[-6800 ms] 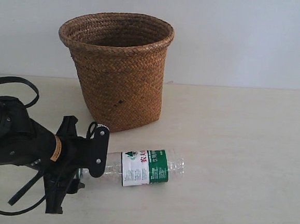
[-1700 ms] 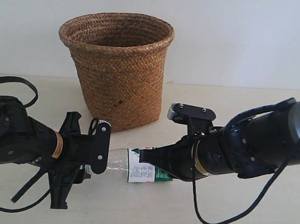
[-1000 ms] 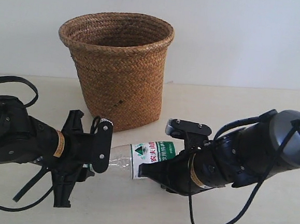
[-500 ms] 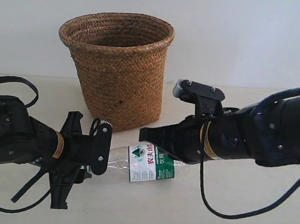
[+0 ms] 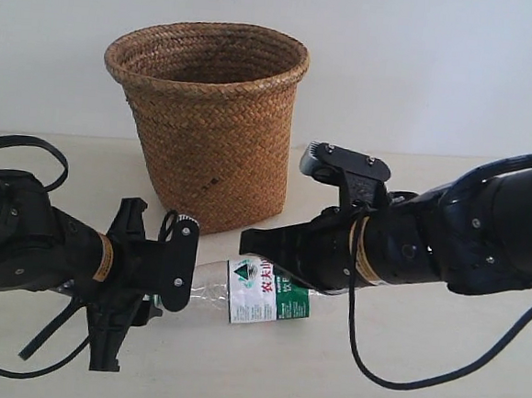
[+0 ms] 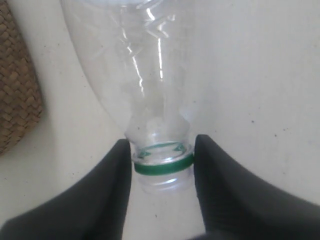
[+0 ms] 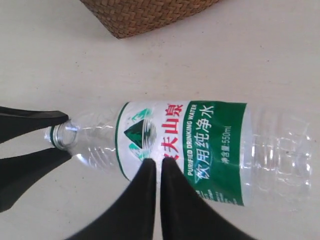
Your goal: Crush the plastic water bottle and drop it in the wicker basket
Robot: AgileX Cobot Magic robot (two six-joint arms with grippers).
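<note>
The small clear plastic water bottle with the white-and-green label (image 5: 257, 292) lies on its side on the worktop, just nearer than the tall brown woven wicker basket (image 5: 207, 130), with its neck pointing left. The left tool (image 6: 162, 150) is clenched on the neck at the green ring. The right tool (image 7: 155, 167) has its fingers pressed together, grasping nothing, and sits over the label; I cannot tell whether it touches. The bottle's body looks round and uncrushed.

A narrow tip bearing down on that round wall could make the bottle roll out towards the near or far side. The slim neck could also twist out of the left tool's hold. The pale, smooth worktop (image 5: 436, 378) probably gives little friction, so a shove could slide the bottle against the basket. A plain white wall (image 5: 424, 64) stands behind.
</note>
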